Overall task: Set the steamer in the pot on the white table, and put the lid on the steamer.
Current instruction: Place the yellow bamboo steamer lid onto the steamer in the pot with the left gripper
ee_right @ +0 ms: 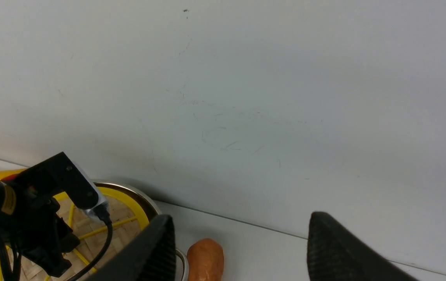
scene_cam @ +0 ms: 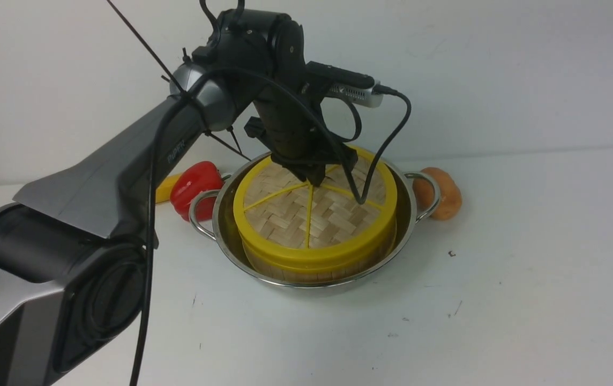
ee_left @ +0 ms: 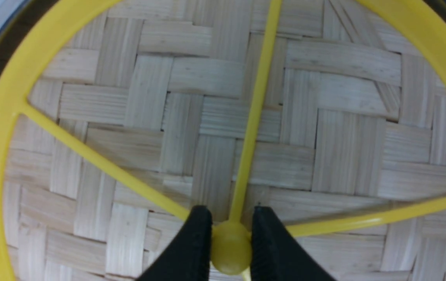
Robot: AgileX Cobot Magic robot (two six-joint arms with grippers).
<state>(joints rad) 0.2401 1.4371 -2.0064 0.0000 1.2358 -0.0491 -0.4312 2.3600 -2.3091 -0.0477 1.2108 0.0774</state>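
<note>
**A:** Start at the left. What's on the bench (scene_cam: 499, 300)?

**B:** One yellow item (scene_cam: 165, 188), mostly hidden, so I can't name it. One red pepper (scene_cam: 196, 187) lies in front of it, just beside the pot's near-left handle. Neither belongs to the job, and both sit outside the pot.

**A:** And the middle?

**B:** One pot (scene_cam: 395, 244) with two handles, one each side. One steamer (scene_cam: 285, 272) sits inside it; only a strip of its pale wall shows under the yellow rim. One lid (scene_cam: 306, 220) lies flat on top and looks squarely seated.

**A:** Why is the left hand (scene_cam: 314, 174) planted at the centre?

**B:** The knob (ee_left: 230, 249) is there, the one place a flat disc offers a grip. The left wrist view shows both fingers (ee_left: 195, 242) pressed against it, one on each side. So the hand is clamped on the knob. Holding at the centre would keep the lid level as it goes down.

**A:** So what remains?

**B:** I'd judge only letting go and lifting straight up, so the lid isn't dragged off.

**A:** Further right?

**B:** One orange-brown lump (scene_cam: 448, 195) by the right handle, possibly a potato. The right hand (ee_right: 240, 234) is out of the front view. Its own camera shows its fingers spread wide with nothing between them, well clear of the pot.
</note>
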